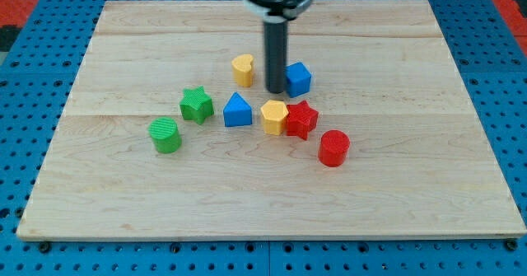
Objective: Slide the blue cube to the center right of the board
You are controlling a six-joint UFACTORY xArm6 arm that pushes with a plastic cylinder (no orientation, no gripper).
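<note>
The blue cube (298,78) sits on the wooden board (412,144), a little above and right of the board's middle. My tip (274,91) is at the lower end of the dark rod, touching or just off the cube's left side. A yellow heart-shaped block (243,69) lies just left of the rod.
Below the tip lie a blue house-shaped block (237,110), a yellow hexagon block (274,117) and a red star (301,119) touching it. A red cylinder (333,147) lies lower right. A green star (196,104) and a green cylinder (165,135) lie to the left.
</note>
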